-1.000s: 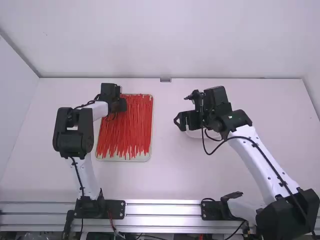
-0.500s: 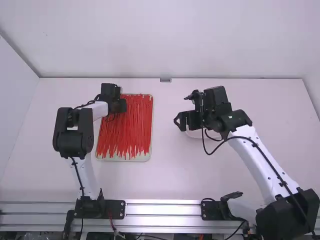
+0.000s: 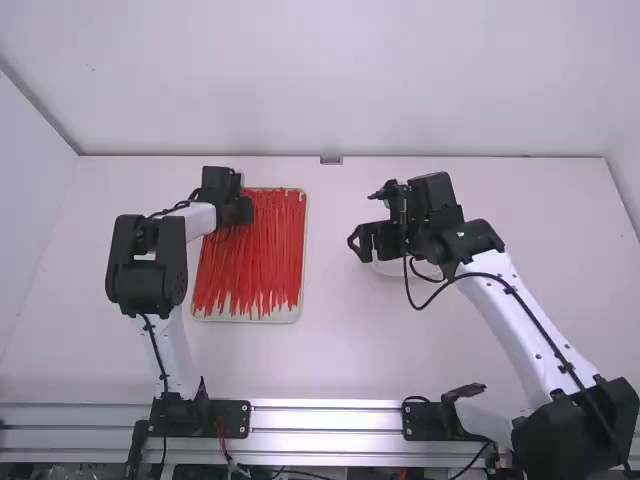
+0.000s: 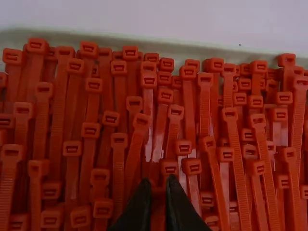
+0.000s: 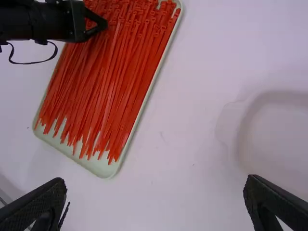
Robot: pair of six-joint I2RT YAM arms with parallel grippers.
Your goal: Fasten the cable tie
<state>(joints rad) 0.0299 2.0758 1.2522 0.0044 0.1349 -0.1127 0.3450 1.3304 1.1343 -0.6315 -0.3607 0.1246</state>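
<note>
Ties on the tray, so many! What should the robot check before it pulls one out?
1. Left gripper down on the ties: ok.
2. A tie pinched between its jaws: ok.
3. Only one tie pinched: cannot tell.
4. Right gripper open, ready to help: ok.
5. Right gripper clear of the tray: ok.

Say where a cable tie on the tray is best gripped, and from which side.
Grip one cable tie across its narrow strap just behind the square head, coming straight down from above at the far end of the tray: the ties lie flat, packed side by side, heads staggered there.
</note>
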